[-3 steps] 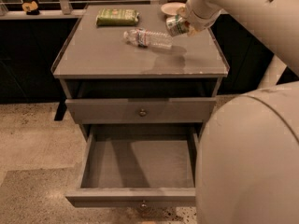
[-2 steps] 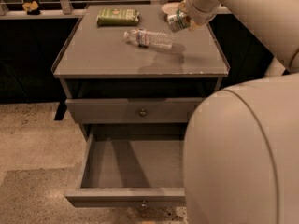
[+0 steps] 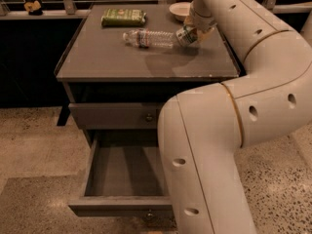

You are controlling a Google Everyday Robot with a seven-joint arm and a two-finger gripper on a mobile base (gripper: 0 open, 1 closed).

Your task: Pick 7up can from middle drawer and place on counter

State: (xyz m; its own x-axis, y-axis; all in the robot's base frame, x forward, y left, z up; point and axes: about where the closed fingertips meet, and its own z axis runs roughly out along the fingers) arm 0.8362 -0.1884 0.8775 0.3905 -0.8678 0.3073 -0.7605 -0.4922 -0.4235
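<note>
Jaws around one 7up can over the counter, beside one bottle

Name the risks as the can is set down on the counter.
Over the counter's back right, the pincer holds the 7up can tilted, close to the lying water bottle; lowering it could set the bottle rolling. Released at that tilt, the can may topple. The bowl behind could get clipped.

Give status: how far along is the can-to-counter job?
Done: the silvery-white, green-marked 7up can is out; the open grey middle drawer looks empty where visible. In hand: the gripper holds the can tilted over the grey cabinet countertop, beside the clear plastic bottle. Left: set it down, release.
</note>
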